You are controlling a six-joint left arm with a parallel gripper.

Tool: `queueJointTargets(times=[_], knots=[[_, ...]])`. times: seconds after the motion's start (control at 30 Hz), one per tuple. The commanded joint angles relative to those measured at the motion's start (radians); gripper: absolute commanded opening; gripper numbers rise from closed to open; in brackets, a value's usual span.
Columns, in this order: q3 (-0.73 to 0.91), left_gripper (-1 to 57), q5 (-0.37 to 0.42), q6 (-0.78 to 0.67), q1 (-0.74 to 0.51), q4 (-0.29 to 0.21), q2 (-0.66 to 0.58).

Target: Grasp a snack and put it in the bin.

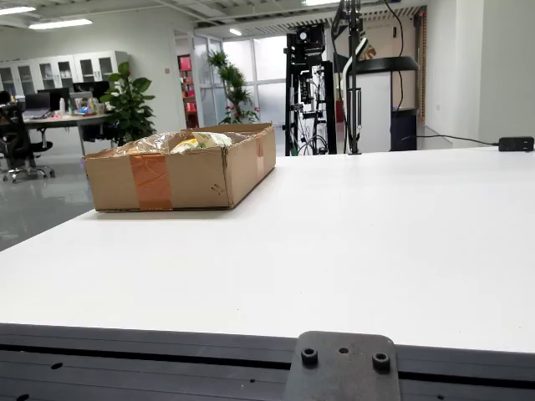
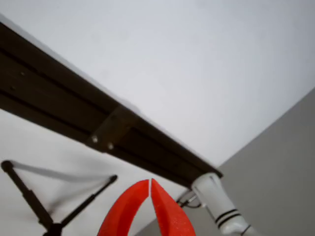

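Observation:
In the view from the side, a shallow cardboard box [image 1: 180, 171] with orange tape sits on the white table [image 1: 359, 234] at the back left. Crinkled snack packets [image 1: 199, 141], yellow and clear, show above its rim. No arm or gripper appears in that view. In the view that rides on the gripper, my gripper [image 2: 149, 183] has two red fingers [image 2: 125, 209] whose tips meet, with nothing between them. It hangs over the table's dark edge rail [image 2: 113, 130]. No snack or box shows in this view.
A black bracket [image 1: 343, 368] is bolted to the table's near rail. A black stand with cables [image 1: 351, 75] rises behind the far edge, and a small black unit [image 1: 516, 144] lies at the far right. A thin black tripod [image 2: 34, 204] and a white tube with black bands [image 2: 216, 201] show under the gripper.

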Motion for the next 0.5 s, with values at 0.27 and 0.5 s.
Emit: queueJointTargets(times=[0.27, 0.5], knots=[[-0.001, 0.4, -0.001, -0.017, 0.032, 0.003, 0.0], [-0.001, 0.4, -0.03, 0.088, 0.052, 0.004, 0.0]])
